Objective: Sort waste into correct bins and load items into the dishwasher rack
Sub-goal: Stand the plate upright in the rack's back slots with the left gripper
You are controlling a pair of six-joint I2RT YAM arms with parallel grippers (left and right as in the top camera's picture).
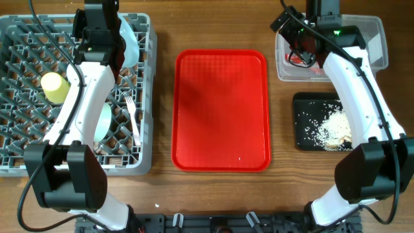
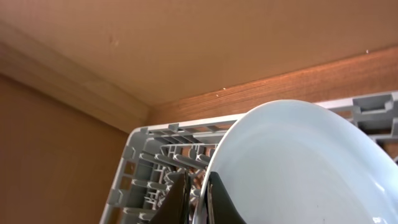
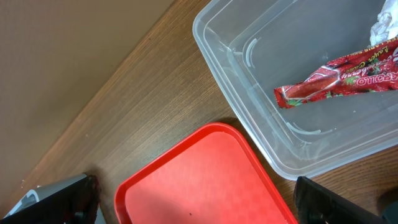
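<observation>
Pale-blue plate stood on edge at far right corner of rack. Its thin rim was pinched in L gripper, jaws nearly together.

Step judged: seating plate betw. pegs. To do it well:
- Keep plate upright and lower it until bottom edge sits in a peg row.
- Confirm it leans on a peg, not on rack wall.
- Open only slightly, then lift straight up. A sideways pull would likely tip it.

Contact of bottom edge w/ pegs was not visible in any view.

R gripper was spread wide, holding nothing, over left part of tub at far right corner of worktop. Wrapper and napkin lay inside tub. Rice lay in black tray, just nearer than tub along worktop's right edge. Red tray sat at worktop centre, bare.

Also in rack: cup toward left side, one bowl part hidden under L arm, fork near right edge.

Materials:
- Plate: smooth, glossy, hard, shallow round form. Judged slippery in a narrow pinch.
- Rack: grey moulded plastic, square lattice w/ upright pegs.
- Tub: clear, thin-walled, rounded corners.
- Wrapper: crinkled red printed film.
- Napkin: crumpled, white.
- Rice: loose white grains, heaped toward tray's right side.
- Worktop: wood-grain.
</observation>
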